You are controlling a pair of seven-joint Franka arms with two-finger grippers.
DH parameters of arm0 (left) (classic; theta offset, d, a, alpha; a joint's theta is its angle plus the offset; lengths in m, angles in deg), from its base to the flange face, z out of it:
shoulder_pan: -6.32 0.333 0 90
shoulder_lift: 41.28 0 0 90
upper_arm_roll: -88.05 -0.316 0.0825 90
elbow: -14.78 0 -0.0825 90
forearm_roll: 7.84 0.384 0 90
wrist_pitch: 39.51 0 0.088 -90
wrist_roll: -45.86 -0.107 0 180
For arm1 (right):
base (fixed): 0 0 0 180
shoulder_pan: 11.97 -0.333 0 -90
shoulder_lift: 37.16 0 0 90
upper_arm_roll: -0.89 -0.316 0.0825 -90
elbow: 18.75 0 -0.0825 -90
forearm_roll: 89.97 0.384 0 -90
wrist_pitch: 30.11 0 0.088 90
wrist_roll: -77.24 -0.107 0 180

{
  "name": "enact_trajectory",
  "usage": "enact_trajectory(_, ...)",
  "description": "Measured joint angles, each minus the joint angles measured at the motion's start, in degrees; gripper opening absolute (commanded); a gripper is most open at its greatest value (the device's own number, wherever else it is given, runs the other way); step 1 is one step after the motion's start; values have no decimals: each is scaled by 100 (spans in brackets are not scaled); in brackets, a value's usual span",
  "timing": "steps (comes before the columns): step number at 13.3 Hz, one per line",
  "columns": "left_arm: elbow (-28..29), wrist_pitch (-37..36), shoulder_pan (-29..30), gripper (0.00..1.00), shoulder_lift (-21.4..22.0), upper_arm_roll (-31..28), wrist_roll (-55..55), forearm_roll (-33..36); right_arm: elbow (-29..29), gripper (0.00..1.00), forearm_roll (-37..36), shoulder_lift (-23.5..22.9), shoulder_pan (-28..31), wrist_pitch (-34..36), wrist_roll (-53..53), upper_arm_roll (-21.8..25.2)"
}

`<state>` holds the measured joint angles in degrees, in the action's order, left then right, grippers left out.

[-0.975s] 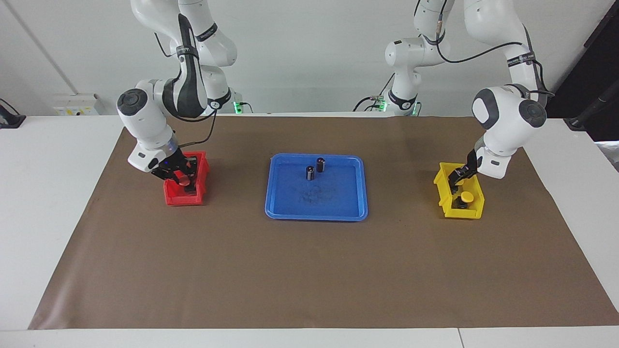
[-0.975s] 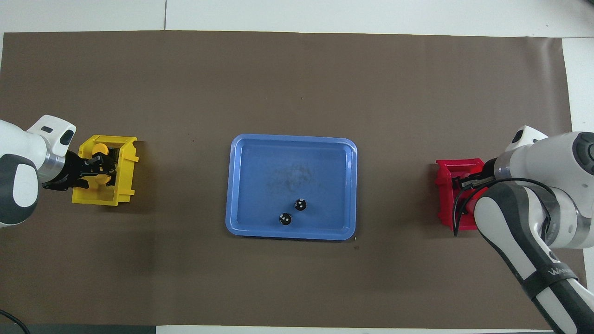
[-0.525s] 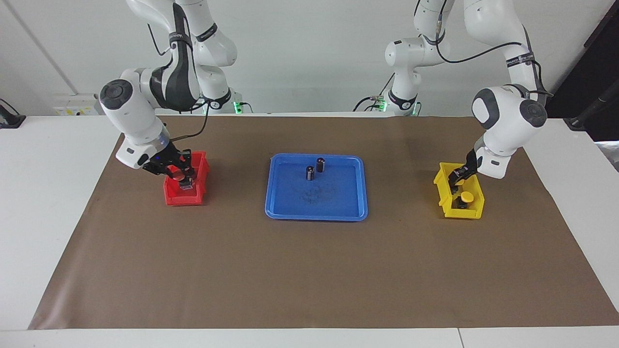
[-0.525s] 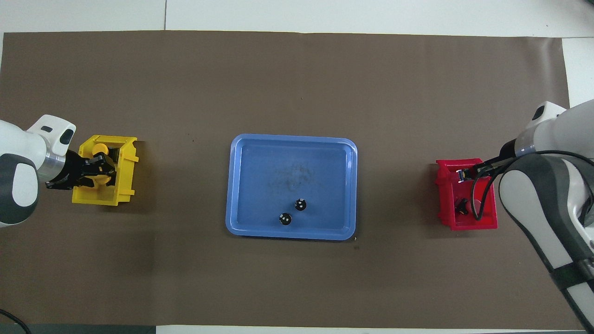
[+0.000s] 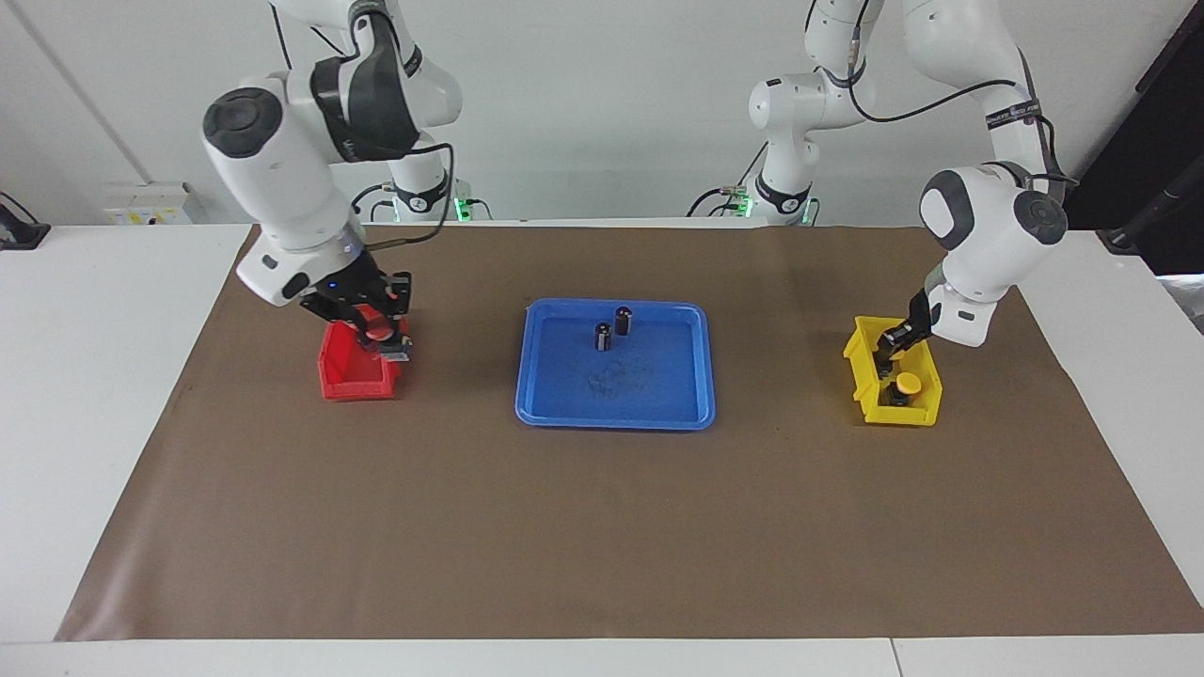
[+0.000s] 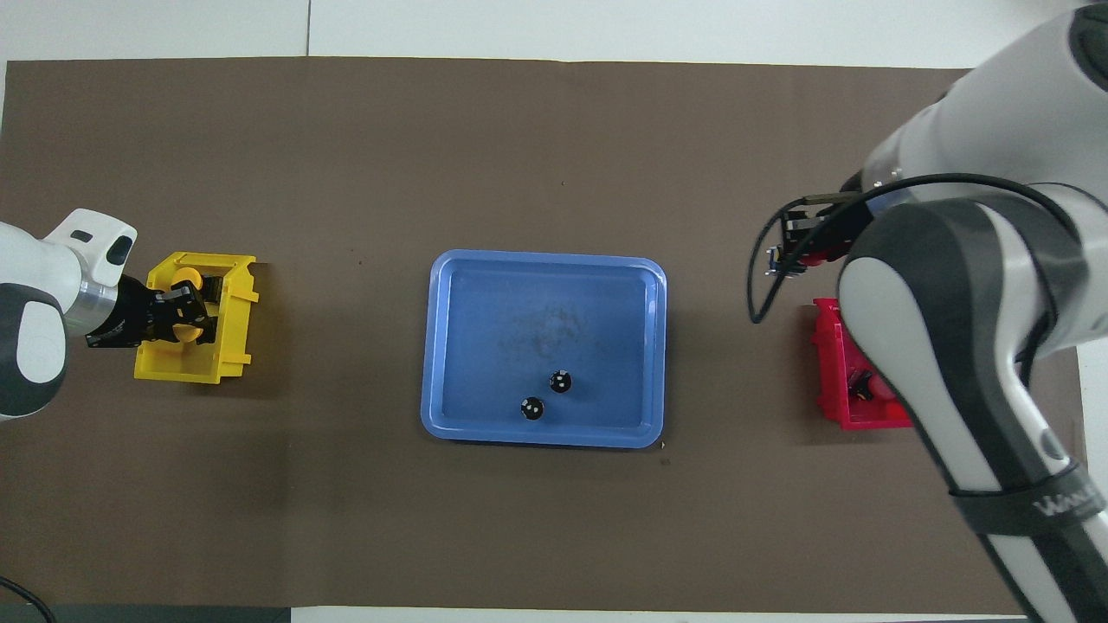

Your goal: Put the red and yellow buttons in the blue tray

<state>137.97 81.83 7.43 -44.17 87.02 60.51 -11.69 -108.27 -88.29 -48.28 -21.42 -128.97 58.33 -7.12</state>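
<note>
The right arm's gripper (image 5: 381, 331) is hanging in the air over the tray-side rim of the small red plastic bin (image 5: 350, 376), pinching a push button with a round red cap (image 5: 376, 332) between its fingers. In the overhead view, another red-capped button (image 6: 872, 387) is lying inside the red bin, partly hidden by the arm.

The left arm's gripper (image 5: 887, 351) is reaching down into the small yellow plastic bin (image 5: 917, 412) at the left arm's end of the desk (image 5: 94, 395). Its fingers are partly open, most likely closed on a push button. A push button with a round yellow cap (image 5: 907, 383) is sitting in that bin just beside the gripper, and the overhead view is showing a second yellow cap (image 6: 183, 330) between the gripper's fingers.

The flat, shallow blue plastic tray (image 5: 564, 411) is lying midway between the two bins on the brown paper sheet (image 5: 602, 527). Two dark capless cylinders (image 5: 603, 337) are standing upright in it, toward the edge nearer the robots, close together but apart.
</note>
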Motion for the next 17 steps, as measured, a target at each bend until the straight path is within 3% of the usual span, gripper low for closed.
enact_trajectory(3, -466, -807, -2, 9, 33, 2, 0, -4, 199, 14, -5, -429, -802, -746, -1037, -11)
enact_trajectory(6, -1122, -1520, -160, 1, 141, 29, -23, -8, 180, 14, -35, -892, -1292, -1191, -1501, -8)
enact_trajectory(10, -1698, -1568, -1279, 1, -39, 72, 13, -8, 105, 15, -82, -1361, -1644, -1379, -1781, -3)
enact_trajectory(14, -1731, -1102, -2037, 1, -478, 85, 30, -8, -359, 19, -200, -1372, -1730, -1738, -1787, -1)
enact_trajectory(16, -1746, -909, -2214, 1, -657, 88, 30, -8, -625, 24, -260, -1359, -1734, -1979, -1787, -1)
enact_trajectory(17, -1755, -838, -2255, 1, -716, 86, 30, -8, -721, 42, -279, -1335, -1737, -2093, -1787, -1)
